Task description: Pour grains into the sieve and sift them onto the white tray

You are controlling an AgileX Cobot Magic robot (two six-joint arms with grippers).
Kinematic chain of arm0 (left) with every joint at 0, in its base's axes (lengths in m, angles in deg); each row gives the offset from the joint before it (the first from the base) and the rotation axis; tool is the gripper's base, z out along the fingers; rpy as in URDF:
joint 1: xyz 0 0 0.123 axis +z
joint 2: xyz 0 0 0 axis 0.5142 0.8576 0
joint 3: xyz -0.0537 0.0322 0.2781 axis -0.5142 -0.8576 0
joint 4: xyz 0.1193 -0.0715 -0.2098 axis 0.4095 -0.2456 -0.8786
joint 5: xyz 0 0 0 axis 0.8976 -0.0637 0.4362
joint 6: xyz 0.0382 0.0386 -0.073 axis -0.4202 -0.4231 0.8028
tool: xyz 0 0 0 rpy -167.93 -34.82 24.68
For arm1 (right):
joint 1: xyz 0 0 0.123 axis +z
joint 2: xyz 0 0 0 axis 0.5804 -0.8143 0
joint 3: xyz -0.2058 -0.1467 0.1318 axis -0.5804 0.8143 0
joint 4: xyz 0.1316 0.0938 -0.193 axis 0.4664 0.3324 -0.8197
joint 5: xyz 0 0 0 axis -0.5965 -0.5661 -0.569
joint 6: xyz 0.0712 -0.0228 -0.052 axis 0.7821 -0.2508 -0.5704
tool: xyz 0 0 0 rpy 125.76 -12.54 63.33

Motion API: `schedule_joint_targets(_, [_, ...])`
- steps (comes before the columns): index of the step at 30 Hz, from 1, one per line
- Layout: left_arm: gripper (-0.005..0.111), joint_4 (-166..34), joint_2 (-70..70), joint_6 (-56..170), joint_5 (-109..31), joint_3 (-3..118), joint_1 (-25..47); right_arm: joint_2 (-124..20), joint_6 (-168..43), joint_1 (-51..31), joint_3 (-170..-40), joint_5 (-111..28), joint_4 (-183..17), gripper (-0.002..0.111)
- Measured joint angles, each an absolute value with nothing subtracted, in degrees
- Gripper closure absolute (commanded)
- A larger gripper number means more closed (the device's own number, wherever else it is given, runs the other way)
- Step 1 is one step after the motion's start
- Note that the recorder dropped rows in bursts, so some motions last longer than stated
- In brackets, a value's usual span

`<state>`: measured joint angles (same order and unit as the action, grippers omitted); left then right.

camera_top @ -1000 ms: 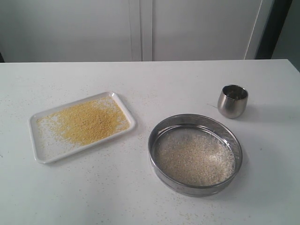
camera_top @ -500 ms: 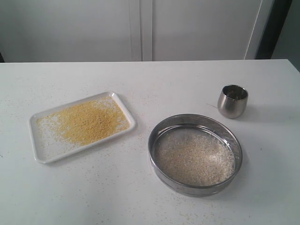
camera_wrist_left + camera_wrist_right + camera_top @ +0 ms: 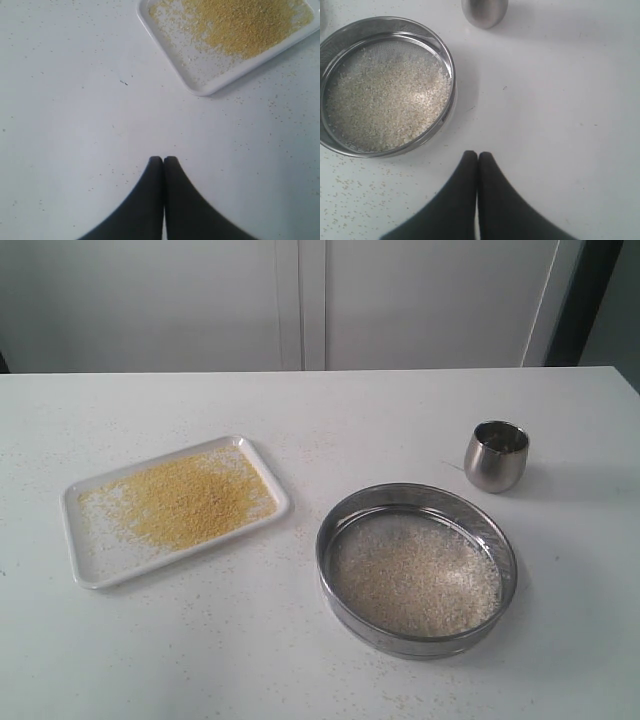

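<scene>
apparently the sifting is done: golden grains (image 3: 185,500) lie on the white tray (image 3: 93,558), pale ones sit in the sieve (image 3: 400,642) nearby on the tabletop (image 3: 200,650). left gripper (image 3: 163,160) and right gripper (image 3: 478,155) are closed, empty; best keep both clear, nudging nothing.

Table (image 3: 180,650): white tray (image 3: 100,552), sieve (image 3: 420,644), cup (image 3: 495,462)

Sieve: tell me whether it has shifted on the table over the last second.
No. In the exterior view the sieve keeps the same gap to the steel cup and the white tray.
</scene>
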<state>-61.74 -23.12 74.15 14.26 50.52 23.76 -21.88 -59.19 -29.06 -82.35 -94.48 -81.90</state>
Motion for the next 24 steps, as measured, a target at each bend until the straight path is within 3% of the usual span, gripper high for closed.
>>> schedule_joint_targets(14, [0.107, -60.67, -39.37, 74.15, 0.69, 31.52, 23.88, -21.88, -59.19, -29.06, -82.35, -94.48, -81.9, 0.108])
schedule_joint_targets(24, [0.107, -60.58, -54.07, 74.12, -7.92, 15.87, 28.28, -21.88, -59.19, -29.06, -82.35, -94.48, -81.9, 0.108])
